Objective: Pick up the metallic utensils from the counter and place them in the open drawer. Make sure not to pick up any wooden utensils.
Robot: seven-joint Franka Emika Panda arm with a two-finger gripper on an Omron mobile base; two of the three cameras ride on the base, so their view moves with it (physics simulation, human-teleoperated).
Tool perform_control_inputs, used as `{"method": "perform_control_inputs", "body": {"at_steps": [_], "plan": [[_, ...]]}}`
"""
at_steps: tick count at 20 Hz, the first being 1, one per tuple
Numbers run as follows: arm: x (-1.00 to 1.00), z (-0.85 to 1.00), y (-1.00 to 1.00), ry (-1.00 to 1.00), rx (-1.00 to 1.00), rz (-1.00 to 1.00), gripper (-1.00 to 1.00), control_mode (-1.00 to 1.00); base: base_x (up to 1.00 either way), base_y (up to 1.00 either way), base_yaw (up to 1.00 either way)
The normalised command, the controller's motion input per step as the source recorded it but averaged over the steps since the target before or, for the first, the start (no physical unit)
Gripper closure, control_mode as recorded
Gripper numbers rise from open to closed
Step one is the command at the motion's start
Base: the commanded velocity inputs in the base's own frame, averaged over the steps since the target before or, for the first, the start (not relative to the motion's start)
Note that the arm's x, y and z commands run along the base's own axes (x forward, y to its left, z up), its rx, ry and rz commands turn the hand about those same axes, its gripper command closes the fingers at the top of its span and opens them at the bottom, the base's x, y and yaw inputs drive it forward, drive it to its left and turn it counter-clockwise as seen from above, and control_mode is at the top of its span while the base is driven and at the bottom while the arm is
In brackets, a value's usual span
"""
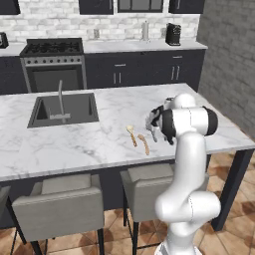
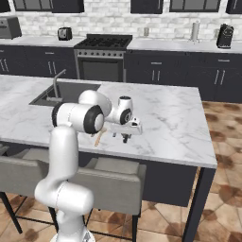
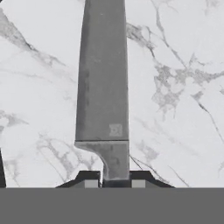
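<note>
A knife [image 3: 103,87] with a long grey blade lies flat on the white marble counter [image 1: 89,144], pointing away from the hand in the hand view. My gripper [image 3: 114,183] is down on the counter near its front edge, and the dark fingertips [image 3: 89,181] stand either side of the narrow neck where blade meets handle. In the base views the gripper [image 1: 155,135] [image 2: 125,140] points straight down at the marble. Two tan wooden spoons [image 1: 132,135] [image 1: 144,144] lie just left of the hand. The open drawer is out of view.
A dark inset sink [image 1: 79,117] with a grey faucet [image 1: 61,102] sits at the counter's left. Grey stools [image 1: 62,204] stand under the front edge. A stove [image 1: 52,50] and dark cabinets line the back wall.
</note>
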Motion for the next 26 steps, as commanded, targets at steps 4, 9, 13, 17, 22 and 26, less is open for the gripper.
{"method": "perform_control_inputs", "body": {"at_steps": [4, 9, 13, 17, 22, 26], "plan": [[-0.18, 0.08, -0.14, 0.0, 0.03, 0.0, 1.0, -1.0, 0.0, 0.0, 0.0], [-0.2, 0.76, -0.43, -0.06, 0.1, 0.0, 1.0, -1.0, 0.0, 0.0, 0.0], [-0.59, 1.0, -0.07, -0.13, 0.08, 0.01, 1.0, -1.0, 0.0, 0.0, 0.0], [-0.81, 1.0, 0.04, -0.23, 0.05, 0.0, 1.0, -1.0, 0.0, 0.0, 0.0], [-0.81, 0.82, 0.07, -0.23, 0.04, 0.0, 1.0, -1.0, 0.0, 0.0, 0.0], [-0.64, 0.63, 0.2, -0.15, 0.03, 0.0, 1.0, -1.0, 0.0, 0.0, 0.0]]}}
